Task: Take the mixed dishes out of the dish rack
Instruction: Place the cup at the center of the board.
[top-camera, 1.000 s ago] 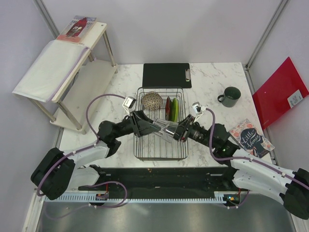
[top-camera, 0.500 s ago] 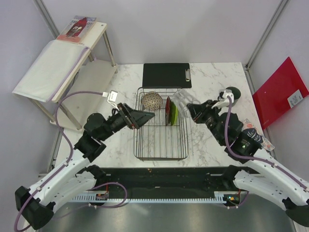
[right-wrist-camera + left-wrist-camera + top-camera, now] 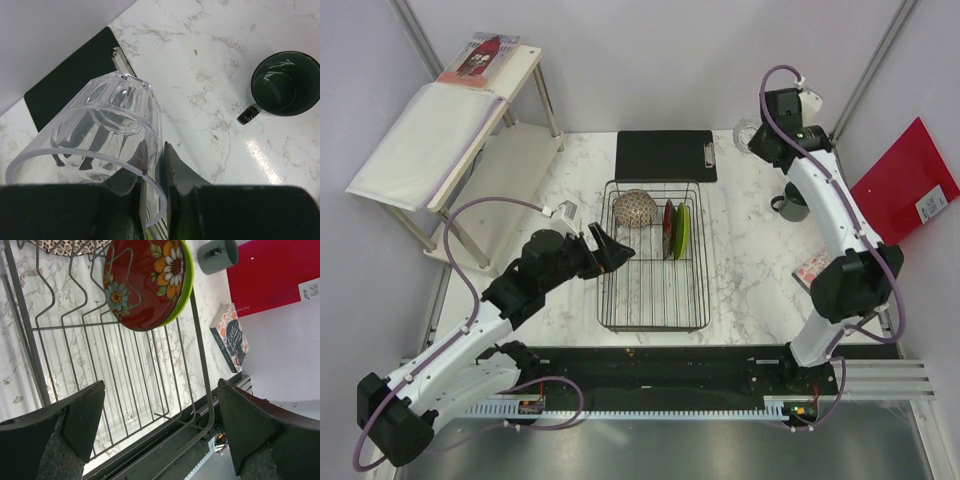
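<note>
Left gripper [image 3: 160, 425] spread wide and released, grey felt-faced pads [image 3: 82, 412] framing the dish rack [image 3: 650, 295], a dark wire basket with grid floor and bent upright dividers. Standing on edge in the dividers at frame centre: dark red patterned plate [image 3: 145, 282], glossy with painted flowers, and lime-green plate [image 3: 186, 280] pressed against its back. Speckled round bowl [image 3: 634, 208] sits in the rack's upper left corner. Right gripper [image 3: 152, 167], upper right of the overhead view, is clenched on the rim wall of the small clear glass [image 3: 100, 125], faceted and tilted, above the marble table [image 3: 750, 260]. Dark green mug [image 3: 285, 85] stands upright on the marble near the black clipboard [image 3: 665, 155].
</note>
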{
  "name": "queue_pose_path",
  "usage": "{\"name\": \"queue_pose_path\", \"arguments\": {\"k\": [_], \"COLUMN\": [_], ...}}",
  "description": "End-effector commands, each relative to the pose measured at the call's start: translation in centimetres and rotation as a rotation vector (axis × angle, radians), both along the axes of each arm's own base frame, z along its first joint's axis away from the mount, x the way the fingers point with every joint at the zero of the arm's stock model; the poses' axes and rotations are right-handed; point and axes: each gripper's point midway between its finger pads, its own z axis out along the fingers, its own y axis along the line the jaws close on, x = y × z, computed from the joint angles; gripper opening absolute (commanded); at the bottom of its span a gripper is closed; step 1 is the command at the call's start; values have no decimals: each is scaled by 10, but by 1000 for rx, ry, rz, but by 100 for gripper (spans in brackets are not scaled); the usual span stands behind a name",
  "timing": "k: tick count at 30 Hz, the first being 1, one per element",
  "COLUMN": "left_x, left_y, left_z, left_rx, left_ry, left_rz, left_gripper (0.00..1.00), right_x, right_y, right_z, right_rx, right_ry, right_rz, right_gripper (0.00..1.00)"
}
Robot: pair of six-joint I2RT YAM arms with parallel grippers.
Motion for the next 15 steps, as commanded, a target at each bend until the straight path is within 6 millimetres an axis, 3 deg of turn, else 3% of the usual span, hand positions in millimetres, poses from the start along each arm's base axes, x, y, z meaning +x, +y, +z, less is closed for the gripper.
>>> {"name": "queue_pose_path", "arguments": {"k": [1, 2, 3, 6, 7, 9, 15], "left_x": [-2, -3, -3, -4, -4, -6, -9], "left_y": [7, 7, 8, 10, 10, 9, 1], "left_z": [2, 3, 2, 1, -1, -3, -16], "left_rx": [33, 32, 34, 41, 44, 44, 46], "left_ry": [-20, -26, -26, -33, -32, -24, 34], "left_rz": [4, 3, 3, 2, 3, -5, -44], "left_gripper": [99, 99, 99, 99, 99, 99, 98], "right_x": [-12, -11, -12, -29, -36, -46, -63], "right_y": [-47, -54, -80, -123, -131, -144, -152], "right_z": [14, 10, 4, -7, -19, -26, -75], "right_rx": [13, 42, 55, 82, 75, 46, 40], "right_ry": [114, 134, 152, 193, 226, 238, 345], "right_rz": [-134, -140, -197, -288, -313, -356, -399], "right_gripper": [0, 0, 0, 0, 0, 0, 0]}}
